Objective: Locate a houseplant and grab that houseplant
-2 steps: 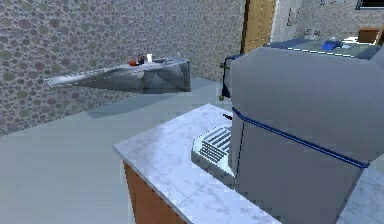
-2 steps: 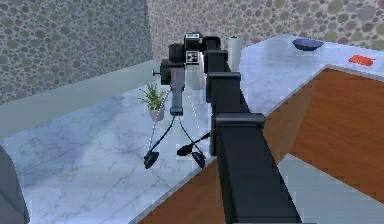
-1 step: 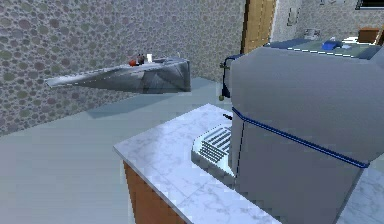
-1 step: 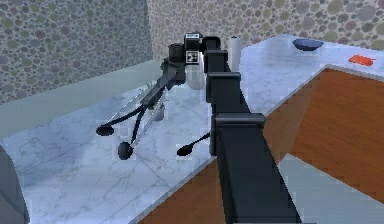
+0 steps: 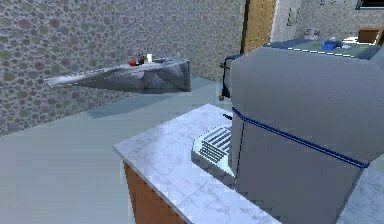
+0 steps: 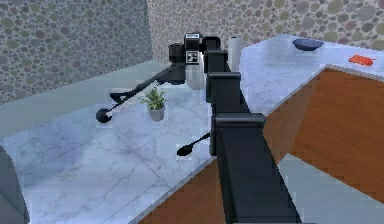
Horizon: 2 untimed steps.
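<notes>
Marble counter, near to far: my arm stretches past the dark tip of one of my gripper's fingers just left of it. Farther out, the houseplant, a green sprig in a pale pot, stands upright close to my gripper. I cannot tell whether the jaws are gripping anything. The risk is that a sideways sweep tips the light pot.
</notes>
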Tool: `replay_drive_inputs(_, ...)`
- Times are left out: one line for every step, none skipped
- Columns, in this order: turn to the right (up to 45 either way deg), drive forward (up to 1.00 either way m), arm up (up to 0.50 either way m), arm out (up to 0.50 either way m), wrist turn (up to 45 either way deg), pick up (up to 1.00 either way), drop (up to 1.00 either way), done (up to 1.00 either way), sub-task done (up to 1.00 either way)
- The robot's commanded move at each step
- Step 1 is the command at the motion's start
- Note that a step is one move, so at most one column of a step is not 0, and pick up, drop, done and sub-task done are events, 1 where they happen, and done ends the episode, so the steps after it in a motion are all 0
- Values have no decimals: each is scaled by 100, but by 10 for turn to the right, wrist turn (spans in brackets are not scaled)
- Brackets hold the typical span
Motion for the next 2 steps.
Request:
replay_drive_inputs(0, 0, 0, 0, 450, 0, 0, 0, 0)
replay_drive_inputs(0, 0, 0, 0, 90, 0, 0, 0, 0)
